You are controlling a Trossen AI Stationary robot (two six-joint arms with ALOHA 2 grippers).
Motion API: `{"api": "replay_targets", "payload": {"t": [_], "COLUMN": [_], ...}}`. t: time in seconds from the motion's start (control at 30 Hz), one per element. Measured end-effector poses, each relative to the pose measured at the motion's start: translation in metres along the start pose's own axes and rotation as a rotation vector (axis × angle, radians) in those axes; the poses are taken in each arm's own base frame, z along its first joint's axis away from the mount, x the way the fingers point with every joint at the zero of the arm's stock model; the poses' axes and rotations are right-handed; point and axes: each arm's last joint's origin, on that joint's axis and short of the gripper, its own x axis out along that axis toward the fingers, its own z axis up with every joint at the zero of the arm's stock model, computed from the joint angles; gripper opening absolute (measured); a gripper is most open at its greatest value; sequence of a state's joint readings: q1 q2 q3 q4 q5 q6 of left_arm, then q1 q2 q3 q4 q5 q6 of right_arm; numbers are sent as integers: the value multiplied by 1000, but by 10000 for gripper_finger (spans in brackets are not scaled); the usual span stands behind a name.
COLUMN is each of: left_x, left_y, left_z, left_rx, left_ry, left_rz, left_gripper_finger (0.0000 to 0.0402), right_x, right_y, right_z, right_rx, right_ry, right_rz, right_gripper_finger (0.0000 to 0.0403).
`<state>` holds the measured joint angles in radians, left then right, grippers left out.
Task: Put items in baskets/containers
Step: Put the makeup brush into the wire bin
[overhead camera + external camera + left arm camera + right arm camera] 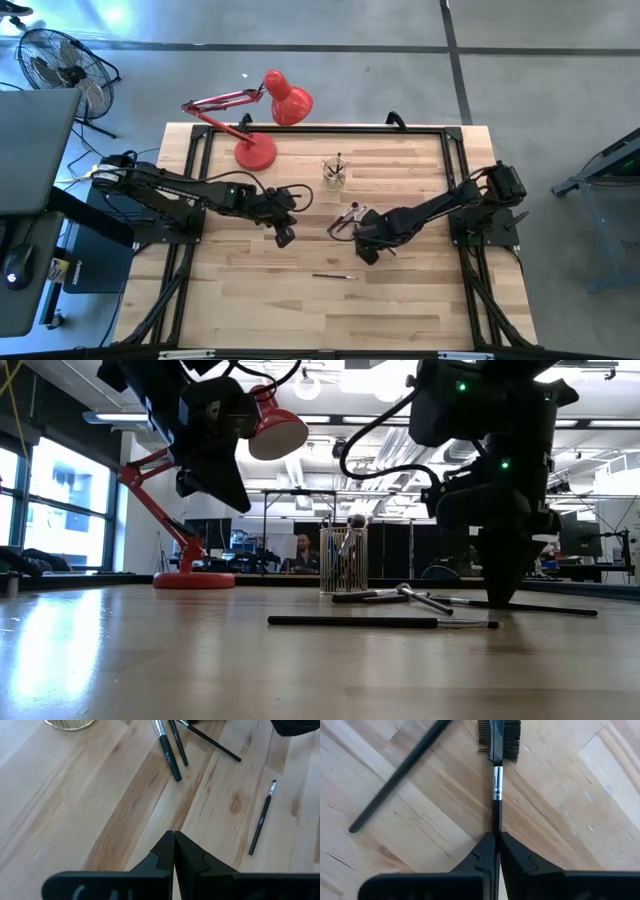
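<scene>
The right gripper (pixel 496 840), just right of the table's centre, is down at the wood with its fingers pinched shut on the dark handle of a brush (pixel 496 795) that has a silver collar and a comb-and-bristle head and lies flat on the table. More brushes (pixel 350 215) lie loose at its 10 o'clock, one brush (pixel 333 276) lies alone at its 7 o'clock, and the cup (pixel 335 173), already holding some brushes, stands at its 11 o'clock near the red lamp (pixel 262 118). The left gripper (pixel 173 851) hangs above the table at 9 o'clock, fingers closed on nothing.
</scene>
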<state>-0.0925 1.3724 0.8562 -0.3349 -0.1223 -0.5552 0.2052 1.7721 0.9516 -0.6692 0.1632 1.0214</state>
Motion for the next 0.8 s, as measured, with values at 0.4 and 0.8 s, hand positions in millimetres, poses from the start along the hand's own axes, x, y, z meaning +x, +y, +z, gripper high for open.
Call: {"api": "replay_targets", "payload": {"t": [0.4, 0.8], "left_x": [0, 0], "left_y": [0, 0], "left_z": [0, 1], "left_rx": [0, 0], "left_ry": [-5, -14], "left_rz": [0, 14], "left_gripper_finger": [0, 0], "right_x": [-32, -51], "right_y": [7, 3], "right_z": [-14, -13], "right_rx": [47, 57], "right_ry": [-154, -231], "right_rz": [68, 102], "right_gripper_finger": [1, 1]}}
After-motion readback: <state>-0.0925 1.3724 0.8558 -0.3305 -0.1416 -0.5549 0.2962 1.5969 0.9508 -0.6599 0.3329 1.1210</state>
